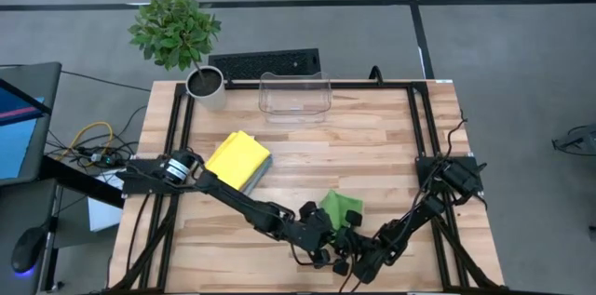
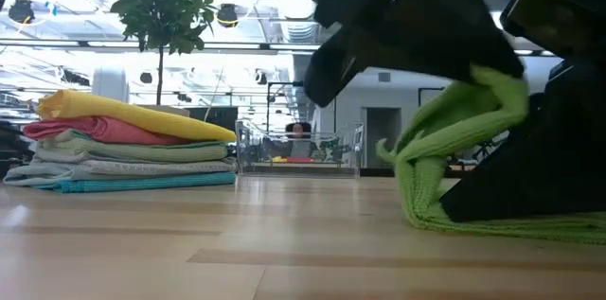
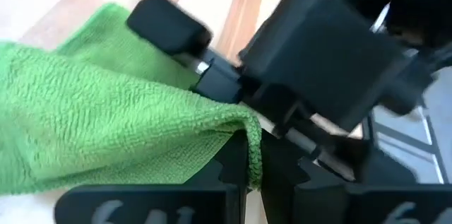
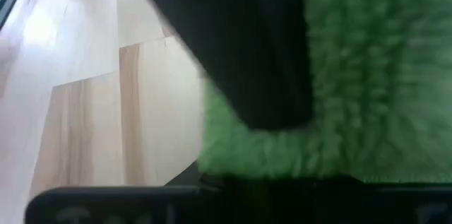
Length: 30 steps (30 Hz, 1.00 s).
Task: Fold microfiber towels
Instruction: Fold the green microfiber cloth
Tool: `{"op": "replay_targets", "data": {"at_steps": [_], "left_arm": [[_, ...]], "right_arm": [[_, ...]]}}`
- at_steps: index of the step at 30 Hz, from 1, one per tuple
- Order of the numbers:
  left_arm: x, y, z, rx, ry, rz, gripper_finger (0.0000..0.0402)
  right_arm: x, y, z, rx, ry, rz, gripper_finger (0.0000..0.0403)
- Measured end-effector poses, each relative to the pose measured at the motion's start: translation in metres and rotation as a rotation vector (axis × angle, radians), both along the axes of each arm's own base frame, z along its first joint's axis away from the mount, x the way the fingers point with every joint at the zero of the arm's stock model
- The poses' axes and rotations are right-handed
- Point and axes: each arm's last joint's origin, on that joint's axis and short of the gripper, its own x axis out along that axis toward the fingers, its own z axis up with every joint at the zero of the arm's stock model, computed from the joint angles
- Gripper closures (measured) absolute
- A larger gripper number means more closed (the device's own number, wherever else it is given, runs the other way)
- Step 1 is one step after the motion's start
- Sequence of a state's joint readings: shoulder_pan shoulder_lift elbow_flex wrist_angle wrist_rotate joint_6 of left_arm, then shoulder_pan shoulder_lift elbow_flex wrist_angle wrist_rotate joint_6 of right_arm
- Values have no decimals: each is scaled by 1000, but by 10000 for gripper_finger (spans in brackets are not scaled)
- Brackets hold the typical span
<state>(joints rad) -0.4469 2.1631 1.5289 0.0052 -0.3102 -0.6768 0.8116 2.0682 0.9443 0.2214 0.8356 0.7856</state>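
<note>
A lime green microfiber towel point(image 1: 340, 207) lies bunched near the table's front edge, right of the middle. Part of it is raised in a hump point(image 2: 473, 111), and its lower folds rest on the wood. My left gripper point(image 1: 328, 242) reaches it from the left and is shut on one corner. My right gripper point(image 1: 356, 250) comes in from the right, close beside the left one, and is part open at the same towel. A stack of folded towels point(image 1: 238, 161) with a yellow one on top rests flat on the table's left half. My left gripper pinches a hemmed corner of the green towel point(image 3: 250, 138) between its two fingers, slanting down from the table's left. The corner is raised off the wood and the hem droops between the fingers. The rest of the cloth lies slack on the table point(image 2: 492, 229). My right gripper is at the green towel close to the left gripper, slanting down from the right. One finger point(image 3: 169, 27) lies on top of the cloth. Green pile point(image 4: 282, 150) fills the space just ahead of the gripper, but which edge or how many layers it has is hidden.
A clear plastic bin point(image 1: 295, 98) stands at the table's far edge in the middle. A potted plant point(image 1: 207, 86) stands at the far left corner, and a keyboard point(image 1: 265, 62) lies behind the table. Bare wood point(image 1: 372, 146) stretches between the bin and the grippers.
</note>
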Motion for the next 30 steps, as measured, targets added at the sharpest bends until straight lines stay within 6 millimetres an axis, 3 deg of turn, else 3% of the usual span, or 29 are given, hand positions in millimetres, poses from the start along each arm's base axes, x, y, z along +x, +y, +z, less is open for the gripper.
{"op": "replay_targets", "data": {"at_steps": [8,14,19,25,30], "left_arm": [[4,-1,-28,-23,49,22,386],[5,-2,-23,-13,20,31,386],[5,2,-31,22,52,44,386],[6,4,-28,32,29,73,386],[8,4,-26,20,0,82,386]], "right_arm": [[-10,11,6,-47,-4,59,306],[-19,20,24,-84,5,113,306],[-42,26,49,-64,-16,62,306],[-71,26,57,-61,-29,-3,306],[-73,25,58,-81,-77,-37,306]]}}
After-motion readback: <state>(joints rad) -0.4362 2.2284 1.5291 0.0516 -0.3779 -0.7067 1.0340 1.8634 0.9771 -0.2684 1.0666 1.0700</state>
